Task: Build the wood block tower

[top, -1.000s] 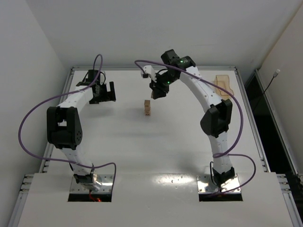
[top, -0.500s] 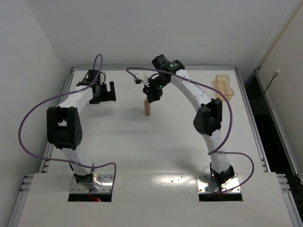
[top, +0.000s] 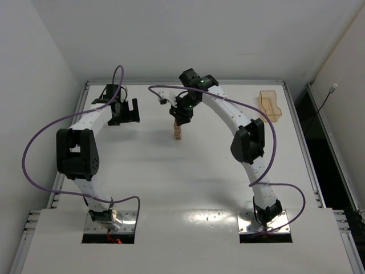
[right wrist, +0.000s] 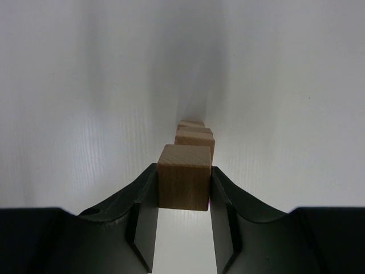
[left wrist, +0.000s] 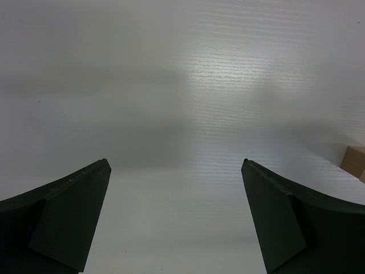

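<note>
Because the wood block I am carrying is a small, light, rigid cube with smooth bare faces, I judge it will not deform under pressure but could slide or twist if held off-centre. The sensible hold is the one it has now: two opposite side faces, pads flat and low enough to leave the bottom face free to seat. The right end effector is closed to just the width of that cube, one finger against each side. Directly under it in the right wrist view stands the tower, one cube wide, with at least two cubes showing; I cannot say whether the carried block already touches the top one. From above, the column sits on the far half of the surface, roughly midway between the arms. A narrow stack like that should topple at a small sideways nudge, so I would let go gently and lift straight up. The left end effector hangs wide open and empty, well off to the left. An orange tray lies at the far right corner.
</note>
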`<state>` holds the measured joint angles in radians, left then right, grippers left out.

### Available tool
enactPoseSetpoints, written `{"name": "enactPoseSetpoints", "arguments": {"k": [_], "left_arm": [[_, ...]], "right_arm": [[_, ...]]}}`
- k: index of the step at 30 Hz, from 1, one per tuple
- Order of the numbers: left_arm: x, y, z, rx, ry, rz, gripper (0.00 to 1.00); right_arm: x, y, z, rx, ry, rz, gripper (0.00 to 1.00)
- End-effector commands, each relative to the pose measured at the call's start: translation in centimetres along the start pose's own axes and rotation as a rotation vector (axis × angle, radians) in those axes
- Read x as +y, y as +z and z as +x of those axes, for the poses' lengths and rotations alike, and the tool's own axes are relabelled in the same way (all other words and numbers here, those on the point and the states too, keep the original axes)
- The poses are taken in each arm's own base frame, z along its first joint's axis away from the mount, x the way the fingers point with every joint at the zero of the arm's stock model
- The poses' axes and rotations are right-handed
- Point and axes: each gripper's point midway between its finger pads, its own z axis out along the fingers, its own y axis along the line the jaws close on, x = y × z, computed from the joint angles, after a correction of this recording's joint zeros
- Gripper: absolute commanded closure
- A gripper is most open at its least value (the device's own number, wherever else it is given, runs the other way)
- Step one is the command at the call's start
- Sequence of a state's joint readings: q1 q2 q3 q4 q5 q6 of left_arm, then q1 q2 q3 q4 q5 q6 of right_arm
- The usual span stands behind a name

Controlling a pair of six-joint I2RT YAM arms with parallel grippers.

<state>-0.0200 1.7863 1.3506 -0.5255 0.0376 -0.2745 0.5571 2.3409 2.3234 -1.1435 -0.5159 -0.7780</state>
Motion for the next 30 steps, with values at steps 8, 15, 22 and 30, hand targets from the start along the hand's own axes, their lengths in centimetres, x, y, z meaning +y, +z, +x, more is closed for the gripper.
{"name": "enactPoseSetpoints", "arguments": {"k": [8,15,22,30], "left_arm": [[-0.3,-0.9,-2.1,-0.06,-0.014,0.018,0.0],[-0.3,-0.9,-2.1,-0.06,-0.014,0.018,0.0],[-0.3,-0.6,-1.9,-0.051,-0.015,0.016,0.0],[-0.3,-0.6,-1.9,-0.051,-0.015,0.016,0.0]], "right_arm": [[-1.6,0.8,-0.9,-0.013,-0.022,0.051,1.0],[-2.1,0.6,-1.3,-0.02,-0.025,0.076,0.98],[-2.1,1.0,-1.0,-0.015,-0.009,0.07,0.74],[-1.8,0.6,-1.2,-0.023,-0.01,0.064,0.51]]}}
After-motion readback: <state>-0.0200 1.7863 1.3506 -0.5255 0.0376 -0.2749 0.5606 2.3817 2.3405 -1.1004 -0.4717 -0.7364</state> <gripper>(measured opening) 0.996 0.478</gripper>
